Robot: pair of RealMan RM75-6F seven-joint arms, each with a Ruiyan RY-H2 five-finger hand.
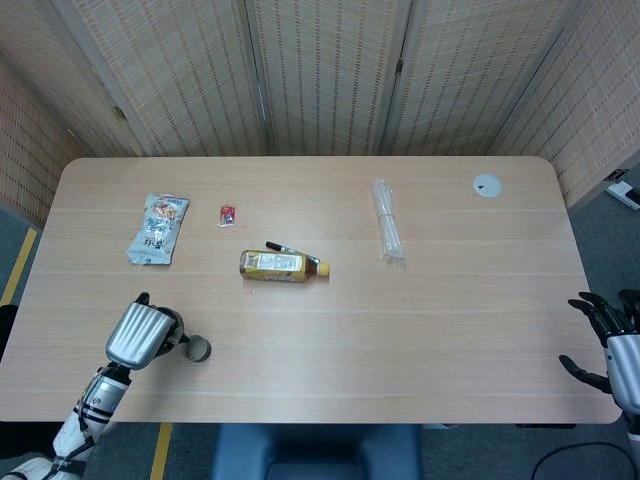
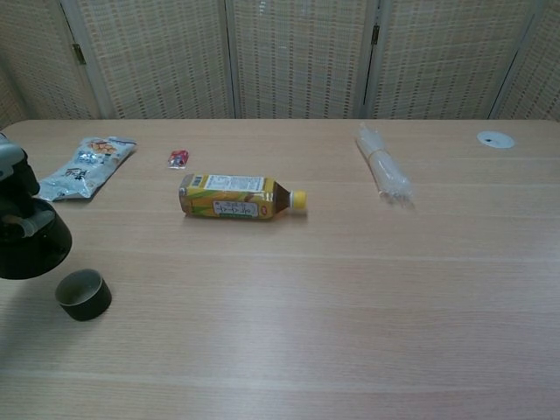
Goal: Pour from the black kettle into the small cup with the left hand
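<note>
The black kettle (image 2: 31, 248) is held above the table's front left, mostly hidden under my left hand (image 1: 137, 334) in the head view. My left hand grips the kettle by its handle; in the chest view only a bit of the hand (image 2: 10, 171) shows at the left edge. The small dark cup (image 2: 84, 294) sits upright just right of the kettle, seen from above as the cup (image 1: 198, 349). My right hand (image 1: 612, 330) hangs off the table's front right edge, fingers spread and holding nothing.
A yellow drink bottle (image 1: 280, 265) lies on its side mid-table with a black pen (image 1: 287, 248) behind it. A snack bag (image 1: 158, 228) and a small red packet (image 1: 227, 213) lie at the back left. A clear plastic sleeve (image 1: 387, 233) and a white disc (image 1: 487, 184) lie right.
</note>
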